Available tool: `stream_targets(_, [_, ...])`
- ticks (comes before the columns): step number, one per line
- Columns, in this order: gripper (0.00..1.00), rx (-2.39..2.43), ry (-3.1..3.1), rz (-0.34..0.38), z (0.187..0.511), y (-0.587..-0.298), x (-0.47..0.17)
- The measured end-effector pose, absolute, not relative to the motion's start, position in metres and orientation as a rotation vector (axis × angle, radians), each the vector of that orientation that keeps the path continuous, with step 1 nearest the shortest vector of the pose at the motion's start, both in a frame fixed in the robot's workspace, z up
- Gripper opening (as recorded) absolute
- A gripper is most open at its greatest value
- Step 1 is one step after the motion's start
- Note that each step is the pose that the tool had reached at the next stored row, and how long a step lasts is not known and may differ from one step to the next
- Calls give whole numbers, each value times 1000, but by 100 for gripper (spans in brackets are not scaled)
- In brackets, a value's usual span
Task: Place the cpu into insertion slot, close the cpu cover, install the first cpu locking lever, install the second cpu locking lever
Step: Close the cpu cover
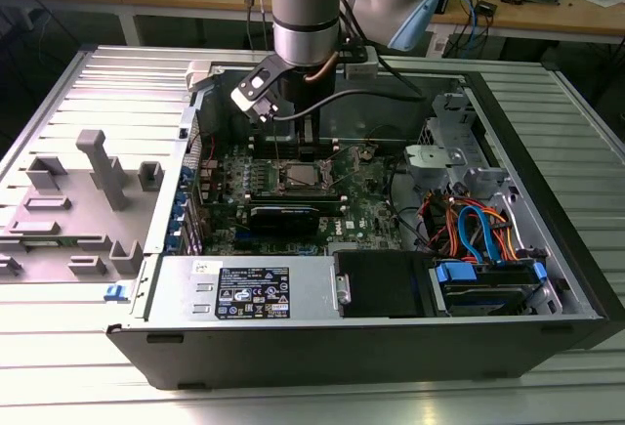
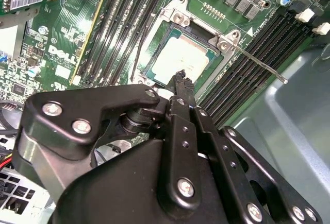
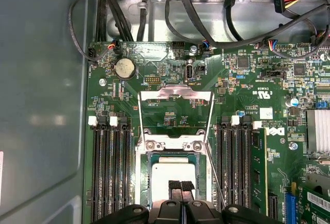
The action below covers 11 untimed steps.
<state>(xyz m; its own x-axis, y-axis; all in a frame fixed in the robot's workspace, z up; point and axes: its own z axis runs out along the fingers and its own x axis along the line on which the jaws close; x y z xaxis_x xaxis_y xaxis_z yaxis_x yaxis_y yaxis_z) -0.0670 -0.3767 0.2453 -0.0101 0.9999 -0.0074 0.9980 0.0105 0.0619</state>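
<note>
The cpu (image 3: 172, 175) lies flat in the insertion slot (image 3: 149, 147), its silver-grey top (image 2: 180, 62) showing inside the metal rim. The cpu cover (image 3: 175, 94) is swung open and tilted back from the slot, with green board visible through its window. A thin locking lever (image 2: 258, 63) sticks out free beside the slot, seen as a wire (image 3: 214, 177) in the first wrist view. My gripper (image 3: 180, 187) hovers just over the cpu's edge, shut with nothing between its fingertips (image 2: 179, 75). In the exterior view the gripper (image 1: 305, 142) hangs over the slot (image 1: 296, 173).
Long black memory slots (image 3: 111, 172) flank the socket on both sides (image 3: 234, 167). Black cables (image 3: 154, 7) run along the board's edge near a coin battery (image 3: 124, 68). The case wall (image 3: 41, 105) stands close. A drive bay with blue and orange cables (image 1: 479, 234) and a grey fixture tray (image 1: 78, 200) lie to the sides.
</note>
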Motion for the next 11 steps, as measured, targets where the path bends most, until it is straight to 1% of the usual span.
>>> stream_targets(11, [11,2175,2198,60,245,-377,-63])
